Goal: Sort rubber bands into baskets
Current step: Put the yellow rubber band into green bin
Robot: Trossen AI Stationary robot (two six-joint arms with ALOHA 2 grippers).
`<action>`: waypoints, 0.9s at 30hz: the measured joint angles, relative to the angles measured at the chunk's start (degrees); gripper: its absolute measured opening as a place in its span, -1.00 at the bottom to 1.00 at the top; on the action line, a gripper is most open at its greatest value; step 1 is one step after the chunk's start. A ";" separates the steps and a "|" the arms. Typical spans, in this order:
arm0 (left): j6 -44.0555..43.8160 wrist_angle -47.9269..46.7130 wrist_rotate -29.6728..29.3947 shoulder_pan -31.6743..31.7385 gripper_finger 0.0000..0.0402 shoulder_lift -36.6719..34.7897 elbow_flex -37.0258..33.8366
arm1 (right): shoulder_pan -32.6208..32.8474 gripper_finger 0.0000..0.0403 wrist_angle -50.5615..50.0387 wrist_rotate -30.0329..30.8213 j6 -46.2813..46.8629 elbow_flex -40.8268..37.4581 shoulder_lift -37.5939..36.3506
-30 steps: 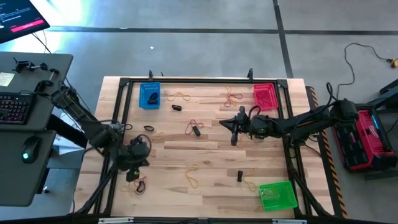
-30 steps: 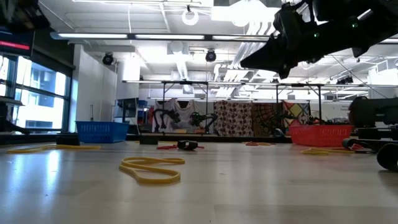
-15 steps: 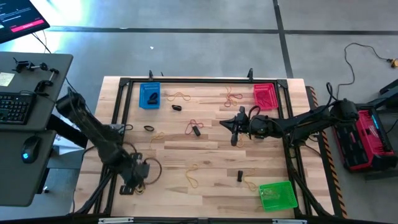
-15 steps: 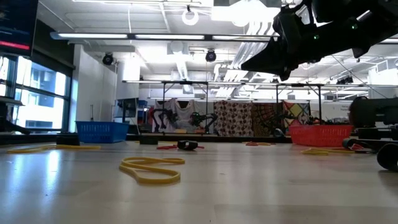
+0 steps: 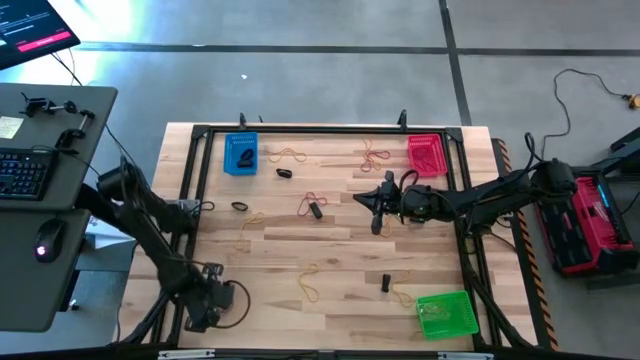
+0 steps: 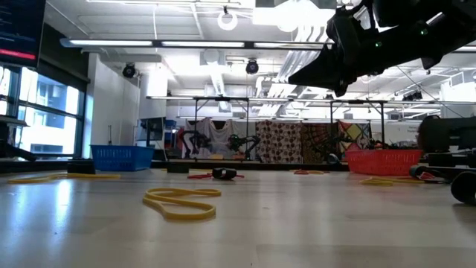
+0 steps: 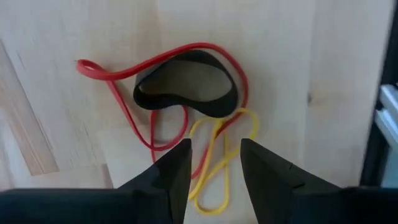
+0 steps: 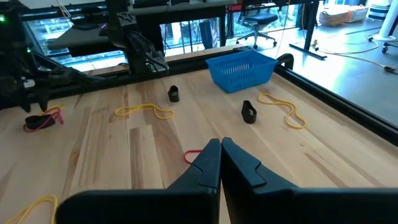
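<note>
Down at the bench's point(image 5: 330, 240) near left corner, my left tool point(image 7: 214, 158) hangs released over a tangle of red, black and yellow rubber bands point(image 7: 186, 99). Further right, my right tool point(image 8: 221, 155) hovers clenched mid-bench, other bands scattered between the blue point(image 5: 240, 153), red point(image 5: 426, 154) and green baskets point(image 5: 446, 314).

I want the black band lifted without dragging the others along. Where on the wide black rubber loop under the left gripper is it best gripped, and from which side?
Probably from straight above, with the left gripper open. Grip the wide black rubber loop on its thick arc, just beyond where the thin yellow rubber band ends. The thin red rubber band rings the loop closely, so it may come along.
</note>
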 joint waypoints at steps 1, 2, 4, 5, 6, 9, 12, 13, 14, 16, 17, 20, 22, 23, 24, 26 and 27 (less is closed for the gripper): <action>-0.06 0.20 -0.03 0.00 -0.37 0.47 0.00 | 0.00 -1.00 0.00 0.00 0.00 0.00 0.00; -0.09 0.62 -0.05 0.00 -0.39 0.91 0.00 | 0.00 -1.00 0.00 0.00 -0.02 0.00 0.00; -0.08 1.49 -0.02 0.00 -0.42 1.55 0.00 | 0.00 -1.00 0.00 0.02 -0.02 0.00 0.00; -0.09 2.10 0.11 0.00 -0.43 1.84 0.00 | 0.00 -1.00 -0.01 0.02 -0.02 0.00 0.00; -0.07 2.86 0.21 0.00 -0.45 2.10 0.00 | 0.00 -1.00 -0.02 0.02 -0.02 0.00 0.00; -0.10 3.35 0.28 0.00 -0.50 2.80 0.00 | 0.00 -1.00 -0.24 0.02 -0.02 0.00 0.00; -0.18 3.43 0.32 0.00 -0.55 3.29 0.00 | 0.00 -1.00 -0.47 0.47 -0.02 0.00 0.00; -0.20 3.42 0.35 0.00 -0.58 3.45 0.00 | 0.00 -1.00 -0.56 0.72 -0.04 0.00 0.00; -0.14 3.43 0.34 0.00 -0.60 3.62 0.00 | 0.00 -1.00 -0.80 0.99 -0.04 0.00 0.00; -0.14 3.41 0.37 0.00 -0.66 3.87 0.00 | 0.00 -1.00 -1.26 1.46 -0.04 0.00 0.00; -0.11 3.42 0.39 0.00 -0.70 3.99 0.00 | 0.00 -1.00 -1.36 1.56 -0.02 0.00 0.00; -0.09 3.43 0.37 0.02 -0.83 4.08 0.00 | 0.00 -1.00 -1.44 1.70 -0.04 0.00 0.00; -0.09 3.41 0.73 0.02 -0.93 4.08 0.00 | 0.00 -1.00 -1.44 1.70 -0.04 0.00 0.00; -0.09 3.43 1.17 0.02 -0.96 4.06 0.00 | 0.00 -1.00 -1.43 1.68 -0.04 0.00 0.00; -0.09 3.42 1.70 0.04 -0.98 3.97 0.00 | 0.00 -1.00 -1.44 1.68 -0.04 0.00 0.00; -0.07 3.41 2.09 0.04 -0.98 3.52 0.00 | 0.00 -1.00 -1.42 1.68 -0.04 0.00 0.00; -0.07 3.41 2.40 0.04 -0.97 3.19 0.00 | 0.00 -1.00 -1.42 1.68 -0.04 0.00 0.00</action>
